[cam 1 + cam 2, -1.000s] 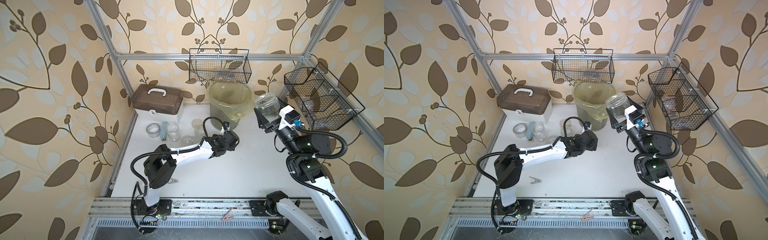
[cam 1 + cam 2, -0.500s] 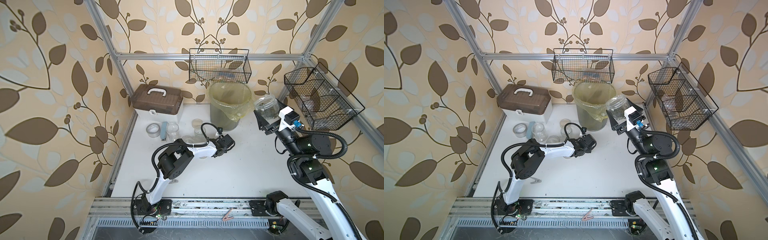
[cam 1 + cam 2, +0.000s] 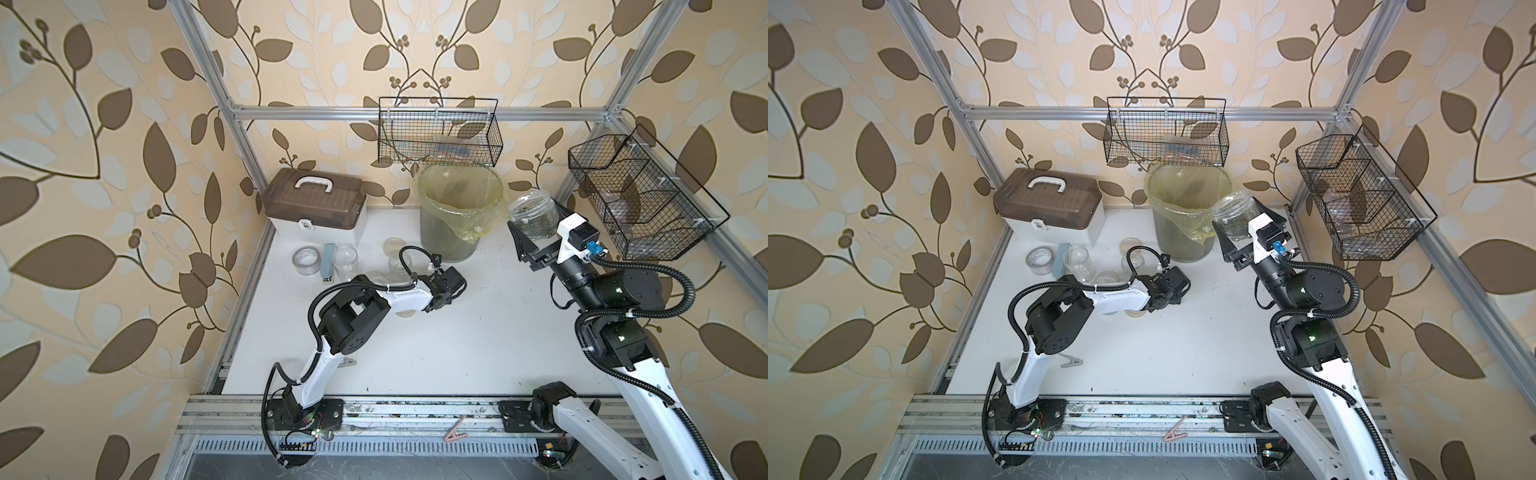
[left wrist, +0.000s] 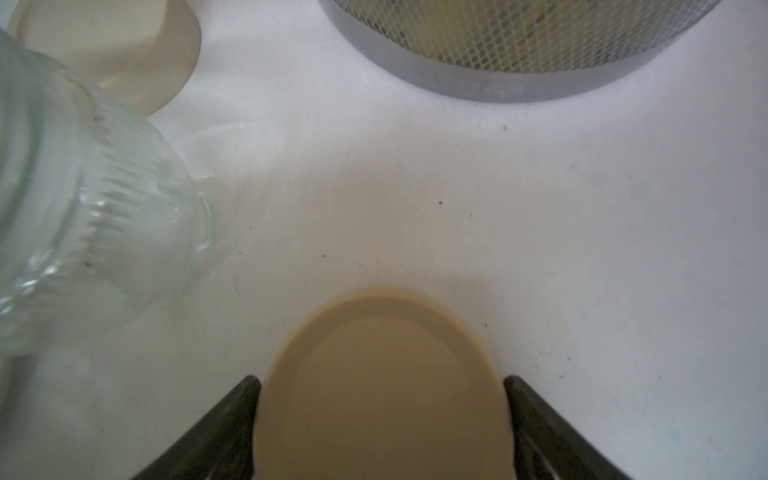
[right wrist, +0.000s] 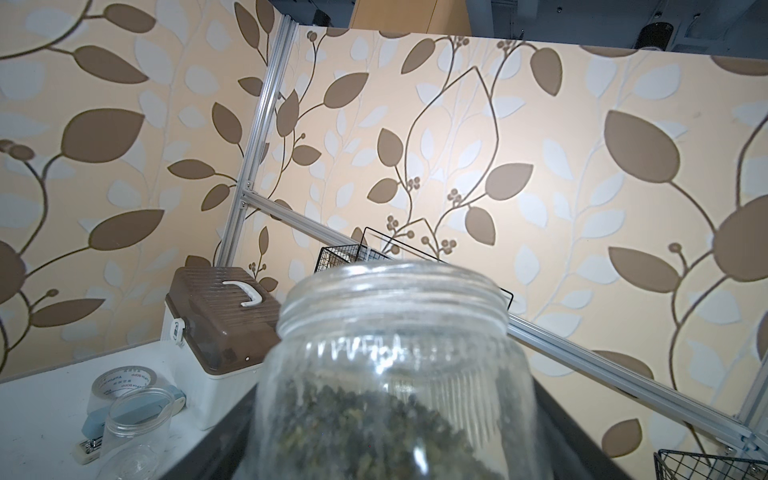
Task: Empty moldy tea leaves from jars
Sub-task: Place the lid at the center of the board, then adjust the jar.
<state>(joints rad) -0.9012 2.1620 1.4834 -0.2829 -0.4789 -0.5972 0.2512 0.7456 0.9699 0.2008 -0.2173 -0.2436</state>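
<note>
Bin-side standoff: the right gripper (image 3: 536, 232) is clenched around an open, lidless jar (image 3: 533, 208), held aloft just beside the rim of the lined bin (image 3: 446, 237), on the side nearest the right arm. The moldy tea leaves (image 5: 374, 428) sit inside as a dark mass, none yet tipped out. In front of the bin, low over the table, the left gripper (image 4: 380, 380) straddles a beige lid (image 4: 382, 340); its fingers hug the lid's edges so closely that a clamp and a release cannot be told apart.

The likely hazard is a spill. The jar's mouth is not over the liner, so an early tilt would scatter crumbs onto the table beside the bin. Smooth glass could also slip in the pinch as the wrist rolls. A ribbed empty jar (image 4: 83, 199) stands near the left arm's fingers, so a careless pull-back could knock it.

Print circles the tape roll (image 5: 124, 380), well away from the bin, and raised lettering marks the held jar's shoulder; neither can be read.
</note>
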